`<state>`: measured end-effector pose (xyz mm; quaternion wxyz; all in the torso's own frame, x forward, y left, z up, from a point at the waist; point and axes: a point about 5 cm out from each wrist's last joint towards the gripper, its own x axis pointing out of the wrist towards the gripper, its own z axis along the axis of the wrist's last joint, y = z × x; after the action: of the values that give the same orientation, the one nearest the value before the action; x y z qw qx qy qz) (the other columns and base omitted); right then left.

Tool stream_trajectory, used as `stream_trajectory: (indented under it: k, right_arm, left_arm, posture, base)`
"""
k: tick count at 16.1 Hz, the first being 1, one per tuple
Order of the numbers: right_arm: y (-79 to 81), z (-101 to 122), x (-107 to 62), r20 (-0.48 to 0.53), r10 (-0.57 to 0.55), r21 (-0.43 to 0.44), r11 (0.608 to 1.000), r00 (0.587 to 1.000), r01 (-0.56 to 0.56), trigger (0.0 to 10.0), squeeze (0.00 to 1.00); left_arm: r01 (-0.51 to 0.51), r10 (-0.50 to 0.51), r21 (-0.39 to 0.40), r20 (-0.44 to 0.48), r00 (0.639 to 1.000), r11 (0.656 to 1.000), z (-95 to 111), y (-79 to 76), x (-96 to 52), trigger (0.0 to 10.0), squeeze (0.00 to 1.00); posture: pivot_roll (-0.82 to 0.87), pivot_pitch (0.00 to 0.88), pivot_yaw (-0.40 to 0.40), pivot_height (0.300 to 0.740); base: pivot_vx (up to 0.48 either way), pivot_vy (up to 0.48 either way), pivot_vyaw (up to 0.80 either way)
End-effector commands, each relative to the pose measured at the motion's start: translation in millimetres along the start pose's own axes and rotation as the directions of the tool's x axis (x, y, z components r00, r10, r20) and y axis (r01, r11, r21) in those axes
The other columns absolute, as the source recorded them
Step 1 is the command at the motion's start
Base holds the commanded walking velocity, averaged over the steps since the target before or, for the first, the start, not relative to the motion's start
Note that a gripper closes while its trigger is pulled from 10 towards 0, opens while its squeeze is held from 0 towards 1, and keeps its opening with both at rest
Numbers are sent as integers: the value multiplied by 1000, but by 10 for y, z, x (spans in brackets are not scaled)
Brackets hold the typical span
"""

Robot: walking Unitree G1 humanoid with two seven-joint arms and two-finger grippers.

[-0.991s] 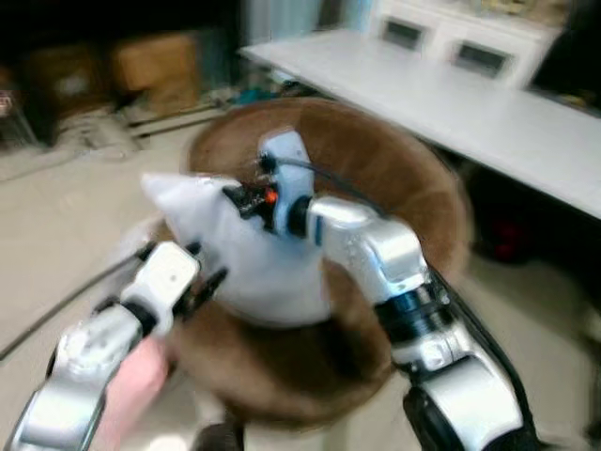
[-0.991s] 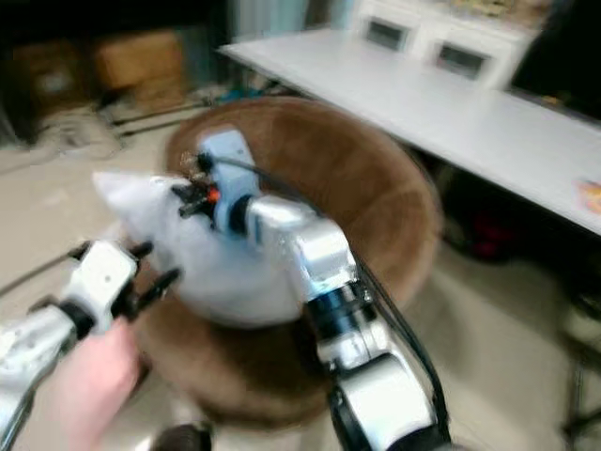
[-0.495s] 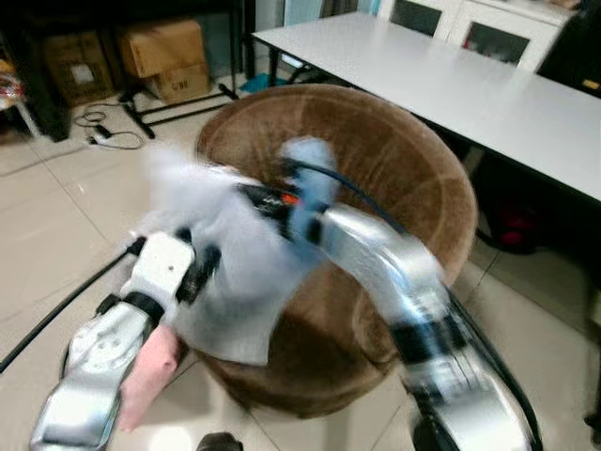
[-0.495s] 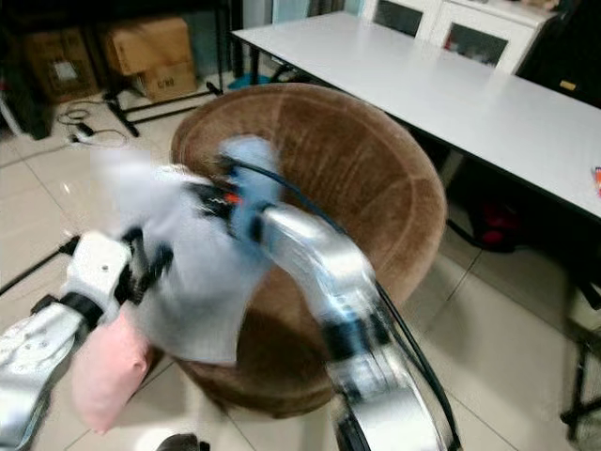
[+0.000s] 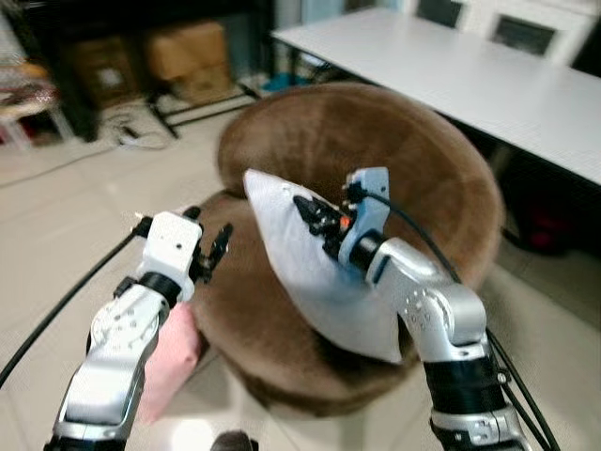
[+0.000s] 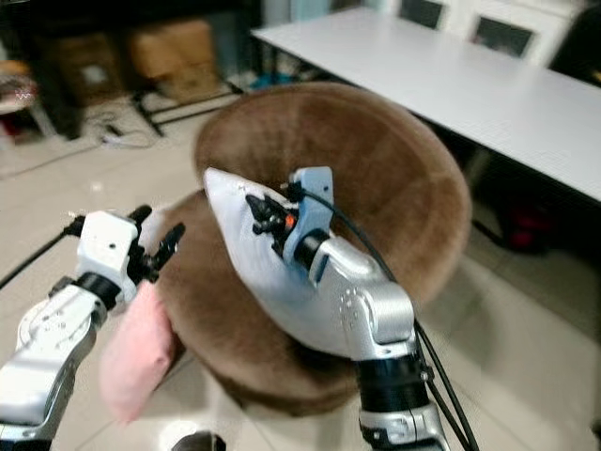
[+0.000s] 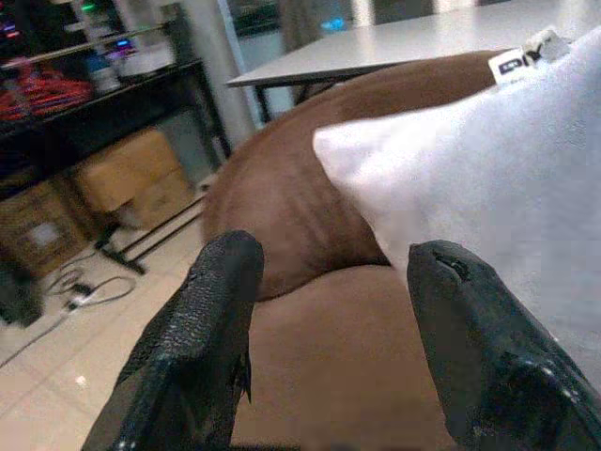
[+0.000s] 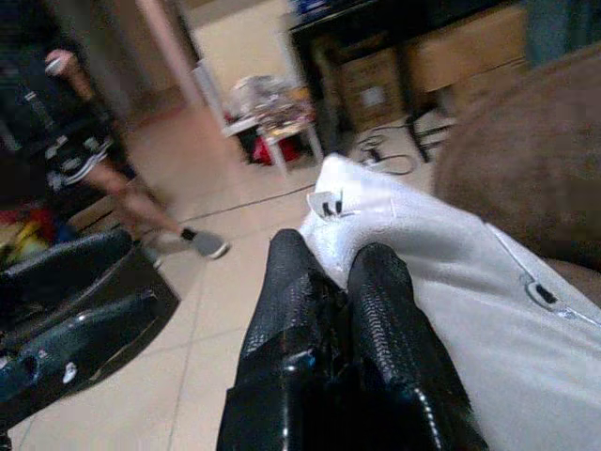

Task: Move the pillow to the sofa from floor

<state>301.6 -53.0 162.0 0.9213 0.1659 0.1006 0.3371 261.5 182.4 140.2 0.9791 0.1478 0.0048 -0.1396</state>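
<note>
A white pillow (image 5: 315,277) stands tilted on the seat of the round brown sofa chair (image 5: 423,141), its lower corner down on the cushion. My right gripper (image 5: 305,209) is shut on the pillow's upper edge; in the right wrist view its fingers (image 8: 376,282) pinch the white fabric (image 8: 488,310). My left gripper (image 5: 208,235) is open at the chair's left rim, a short gap away from the pillow, with nothing between its fingers (image 7: 216,310). In the left wrist view the pillow (image 7: 507,178) lies just beyond those fingers.
A pink pillow (image 5: 169,362) lies on the tiled floor against the chair's left side, under my left arm. A long white table (image 5: 488,85) runs behind the chair on the right. Cardboard boxes (image 5: 192,47) and cables sit at the back left. A person (image 8: 94,178) walks in the distance.
The pillow has swung right and settled onto the chair seat, still held by my right gripper. My left gripper now stands apart from it. The camera has shifted too.
</note>
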Motion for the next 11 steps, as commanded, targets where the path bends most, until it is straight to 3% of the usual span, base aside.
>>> stream_trajectory:
  k: [1,2,9,11]
  right_arm:
    - [150,175,44,78,62,-47,997,995,-59,10000,0]
    - [168,178,56,78,66,-48,997,995,-62,10000,0]
    - [205,170,120,71,71,-62,996,995,-67,10000,0]
    - [203,167,128,66,67,-72,995,996,-62,10000,0]
  left_arm:
    - [-8,8,-1,-3,1000,1000,-3,45,-12,10000,0]
    - [-14,14,2,-4,1000,1000,-5,63,-22,10000,0]
    - [-47,48,30,-10,999,998,-29,126,-74,10000,0]
    - [-26,27,43,-21,999,999,-45,114,-66,10000,0]
  posture:
    - [-14,0,-18,740]
    - [-5,0,-26,740]
    - [16,0,-41,740]
    - [15,0,-39,740]
  base:
    - [364,0,800]
    - [364,0,800]
    - [341,0,0]
    - [0,0,0]
